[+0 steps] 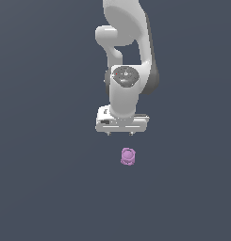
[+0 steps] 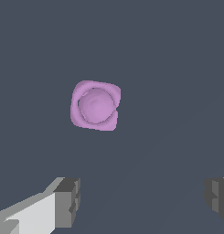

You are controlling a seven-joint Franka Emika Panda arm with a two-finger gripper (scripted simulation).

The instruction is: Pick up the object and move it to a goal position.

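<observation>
Pinkish-purple and lumpy, the object lies alone on the dark grey floor, at about six o'clock from the white gripper in the exterior view, near it but apart. Its fingers stand spread wide, holding nothing.

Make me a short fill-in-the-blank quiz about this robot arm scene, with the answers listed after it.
1. The small lumpy object is pinkish-____ in colour.
2. The gripper has its jaws ____, with nothing between them.
3. In the wrist view, the object is ____ by either finger.

Answers: purple; open; untouched
</observation>
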